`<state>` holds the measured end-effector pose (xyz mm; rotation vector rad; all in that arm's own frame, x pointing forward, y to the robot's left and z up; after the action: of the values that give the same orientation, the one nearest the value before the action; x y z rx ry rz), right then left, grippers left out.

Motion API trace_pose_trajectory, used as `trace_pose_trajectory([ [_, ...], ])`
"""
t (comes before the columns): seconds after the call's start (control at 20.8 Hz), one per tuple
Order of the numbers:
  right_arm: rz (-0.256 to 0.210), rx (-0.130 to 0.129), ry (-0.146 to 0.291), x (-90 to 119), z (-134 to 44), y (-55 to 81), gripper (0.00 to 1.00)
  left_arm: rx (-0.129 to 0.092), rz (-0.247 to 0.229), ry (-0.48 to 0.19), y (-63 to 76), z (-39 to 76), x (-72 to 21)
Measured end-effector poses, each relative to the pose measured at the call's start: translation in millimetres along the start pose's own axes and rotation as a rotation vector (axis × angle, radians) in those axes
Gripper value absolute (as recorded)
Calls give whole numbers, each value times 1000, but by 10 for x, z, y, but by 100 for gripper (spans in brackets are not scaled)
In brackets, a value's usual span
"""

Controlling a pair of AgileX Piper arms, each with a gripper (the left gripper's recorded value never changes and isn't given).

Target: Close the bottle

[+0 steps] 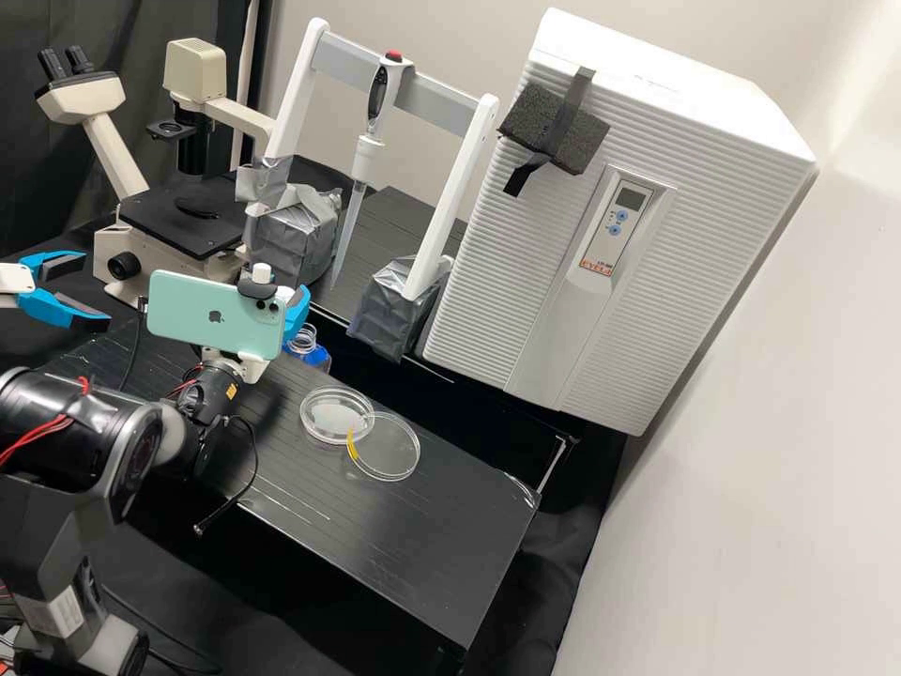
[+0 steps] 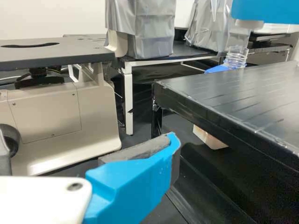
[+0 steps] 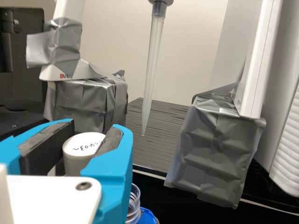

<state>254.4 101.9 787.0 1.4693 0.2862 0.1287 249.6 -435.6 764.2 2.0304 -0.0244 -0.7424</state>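
Cabinet [image 1: 610, 216], white and ribbed, stands at the far right of the black bench [image 1: 404, 526]. A beige microscope [image 1: 141, 216] occupies the far left. Between them is a white stand [image 1: 413, 94], its feet wrapped in grey tape, with a pipette [image 1: 361, 178] hanging tip down.

My right arm comes in from the near left with a mint-green phone [image 1: 216, 314] mounted at the wrist. My right gripper [image 3: 86, 140] is positioned over the bench's far edge, in front of the stand. Its jaws are pinching the white cap [image 3: 81, 149] by its sides, top face up and marked with handwriting.

My left gripper [image 1: 94, 288] is off the bench's left side, near the microscope base. Its jaws are spread and hold nothing.

Two clear petri dishes [image 1: 336, 413] lie mid-bench, rims overlapping, the nearer one [image 1: 385, 446] with a yellow mark at the overlap.

The bottle [image 2: 237, 57], clear with a threaded neck, stands upright at the bench's far edge just to the right of my right gripper, and lower. Its mouth is open. The cap is up and to the left of the neck, not seated on it.
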Motion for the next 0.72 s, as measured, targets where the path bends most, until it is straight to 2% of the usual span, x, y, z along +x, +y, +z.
trace_pose_trajectory([
  [0.1, -8, -11, -7, 31, 19, -25, 0, 0, 0, 1, 0, -1, -1],
  [0.43, -29, -7, -41, 63, 92, -93, 0, 0, 0, 1, 0, -1, -1],
  [0.58, -27, -27, -42, 64, 95, -92, 0, 0, 0, 1, 0, -1, -1],
  [0.72, -32, -34, -59, 74, 139, -108, 0, 0, 0, 1, 0, -1, -1],
])
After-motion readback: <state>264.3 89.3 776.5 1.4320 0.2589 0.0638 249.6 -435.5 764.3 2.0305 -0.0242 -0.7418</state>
